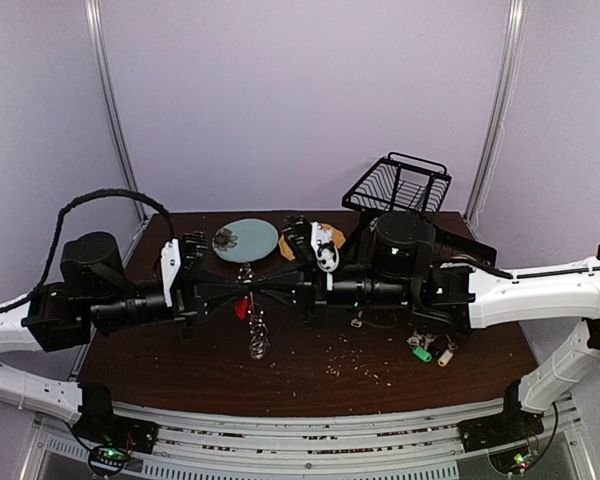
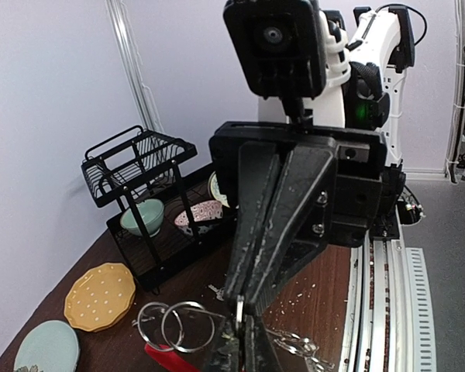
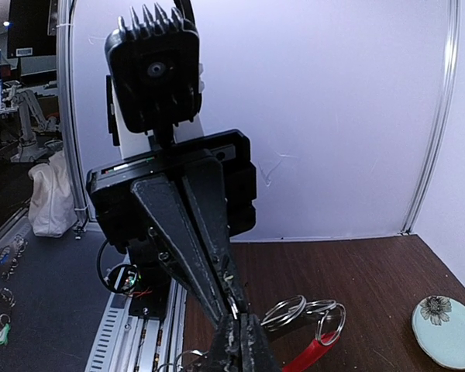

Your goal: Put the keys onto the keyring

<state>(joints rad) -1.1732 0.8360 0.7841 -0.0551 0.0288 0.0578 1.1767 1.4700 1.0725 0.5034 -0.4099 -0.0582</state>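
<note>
My two grippers meet tip to tip above the middle of the table. My left gripper [image 1: 242, 287] and right gripper [image 1: 264, 287] are both shut on a silver ring of the keyring [image 1: 257, 335]. The keyring hangs between them as linked silver loops with a red sleeve [image 1: 242, 308]. In the left wrist view my fingertips [image 2: 234, 350] pinch the ring beside two loops [image 2: 178, 325]. In the right wrist view my gripper [image 3: 241, 335] holds it, with loops [image 3: 304, 311] and the red sleeve [image 3: 310, 358] to the right. A small loose silver key [image 2: 215, 292] lies on the table.
A black wire rack [image 1: 397, 185] stands at the back right, with a teal bowl [image 2: 140, 215] under it. A teal plate [image 1: 246, 240] and a yellow dotted plate [image 2: 100, 295] lie behind the grippers. A bunch with coloured tags [image 1: 431, 350] lies under the right arm. Crumbs [image 1: 355, 360] are scattered.
</note>
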